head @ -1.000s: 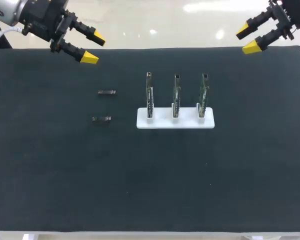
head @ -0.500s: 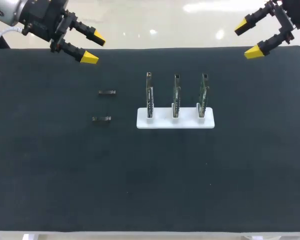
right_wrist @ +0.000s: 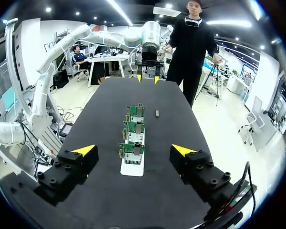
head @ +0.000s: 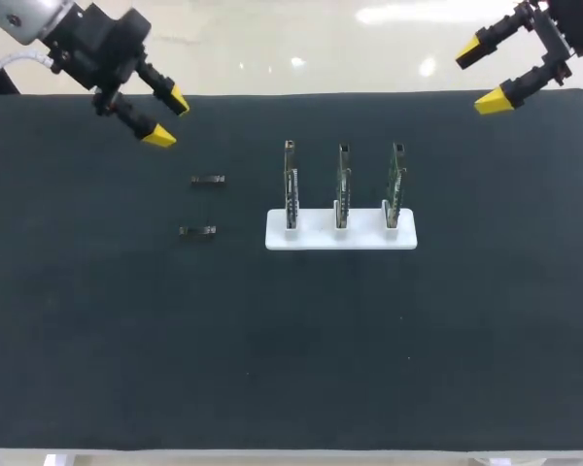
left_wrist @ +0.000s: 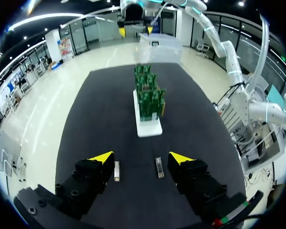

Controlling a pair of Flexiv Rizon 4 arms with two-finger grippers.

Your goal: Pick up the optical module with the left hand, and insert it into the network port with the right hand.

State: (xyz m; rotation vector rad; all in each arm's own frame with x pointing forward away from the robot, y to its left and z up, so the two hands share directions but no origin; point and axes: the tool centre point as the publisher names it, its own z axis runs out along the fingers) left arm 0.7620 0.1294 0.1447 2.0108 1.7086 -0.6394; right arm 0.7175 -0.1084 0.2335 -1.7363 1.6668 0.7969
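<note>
While the left end effector (head: 165, 118) hovers with its yellow-tipped fingers spread wide and nothing between them, two parts lie flat on the dark desk (head: 97, 320) just ahead of and below it. These are the nearer optical module (head: 207, 180) and, just past it, the farther optical module (head: 197, 231). Both long axes point toward the white holder (head: 340, 238) of upright circuit boards (head: 342, 184). The right end effector (head: 486, 74), likewise spread and empty, hangs well beyond the boards, so the left arm is far nearer.
</note>
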